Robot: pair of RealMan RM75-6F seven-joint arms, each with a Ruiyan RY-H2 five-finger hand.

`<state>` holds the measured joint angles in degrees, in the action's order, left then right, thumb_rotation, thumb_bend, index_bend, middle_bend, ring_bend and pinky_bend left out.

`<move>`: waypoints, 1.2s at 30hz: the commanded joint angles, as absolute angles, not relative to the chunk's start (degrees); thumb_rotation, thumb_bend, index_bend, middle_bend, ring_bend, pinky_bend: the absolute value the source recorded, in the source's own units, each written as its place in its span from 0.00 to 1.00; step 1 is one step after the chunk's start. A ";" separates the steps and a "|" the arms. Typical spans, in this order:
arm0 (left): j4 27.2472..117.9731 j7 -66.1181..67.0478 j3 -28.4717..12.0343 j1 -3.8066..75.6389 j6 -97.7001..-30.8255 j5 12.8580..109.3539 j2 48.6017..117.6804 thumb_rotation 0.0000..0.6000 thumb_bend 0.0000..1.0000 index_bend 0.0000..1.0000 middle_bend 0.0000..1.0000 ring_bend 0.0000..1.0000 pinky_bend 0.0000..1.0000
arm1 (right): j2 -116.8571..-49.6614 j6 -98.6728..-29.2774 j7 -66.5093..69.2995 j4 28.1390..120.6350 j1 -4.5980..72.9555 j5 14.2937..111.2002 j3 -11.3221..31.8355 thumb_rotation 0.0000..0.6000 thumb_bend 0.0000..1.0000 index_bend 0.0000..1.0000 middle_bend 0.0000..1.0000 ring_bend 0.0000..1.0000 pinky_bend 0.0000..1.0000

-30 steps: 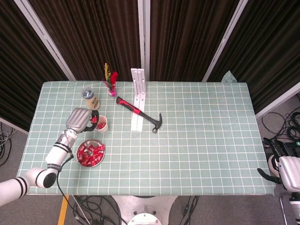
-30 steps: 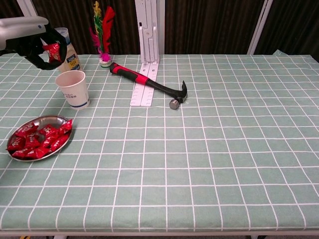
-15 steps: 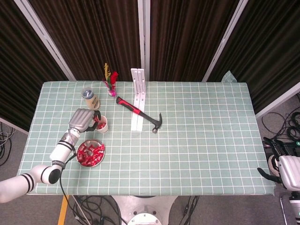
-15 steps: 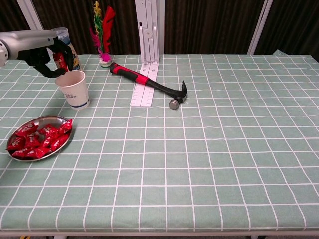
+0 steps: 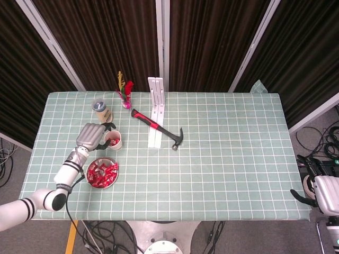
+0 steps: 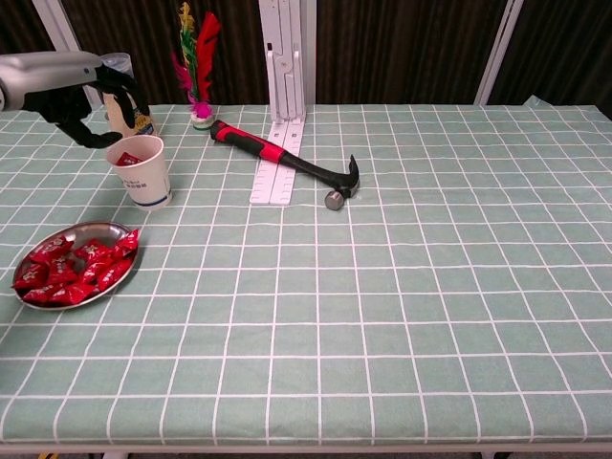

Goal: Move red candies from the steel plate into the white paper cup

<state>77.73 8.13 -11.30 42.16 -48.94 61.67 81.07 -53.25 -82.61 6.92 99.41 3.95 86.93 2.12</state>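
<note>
A white paper cup (image 6: 142,170) stands near the table's left side, with a red candy (image 6: 127,159) lying inside it. My left hand (image 6: 72,91) hovers just above and behind the cup's rim, fingers spread and holding nothing. In the head view the left hand (image 5: 91,135) sits right beside the cup (image 5: 114,139). The steel plate (image 6: 105,228) lies in front of the cup with several red candies (image 6: 72,268) piled in it. My right hand (image 5: 318,185) hangs off the table's right edge, fingers apart and empty.
A red-handled hammer (image 6: 287,163) lies diagonally across a white bracket (image 6: 279,143) right of the cup. A capped bottle (image 5: 101,111) stands behind the cup, and a feathered shuttlecock (image 6: 196,57) sits at the back edge.
The left hand carried a red candy over the cup and let it go; the candy now lies in the cup and the fingers have spread. The right hand has not moved.
</note>
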 commanded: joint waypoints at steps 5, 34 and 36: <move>84.24 3.62 -10.17 33.58 -63.18 67.69 75.72 1.00 0.22 0.36 0.45 0.94 1.00 | -53.36 -82.61 7.16 99.20 4.18 87.45 2.15 1.00 0.10 0.12 0.22 0.12 0.45; 80.28 11.46 2.14 30.77 -53.91 76.89 78.56 1.00 0.26 0.46 0.99 0.99 1.00 | -53.31 -82.98 6.89 99.51 3.94 87.86 1.81 1.00 0.10 0.12 0.23 0.13 0.45; 79.61 11.74 2.01 31.01 -53.53 76.91 78.91 1.00 0.26 0.46 0.99 0.99 1.00 | -53.32 -82.94 6.79 99.56 3.96 87.82 1.83 1.00 0.10 0.12 0.23 0.13 0.45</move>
<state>79.91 11.52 2.10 30.83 -53.67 76.86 78.67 -53.32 -82.94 6.79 99.56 3.96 87.82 1.83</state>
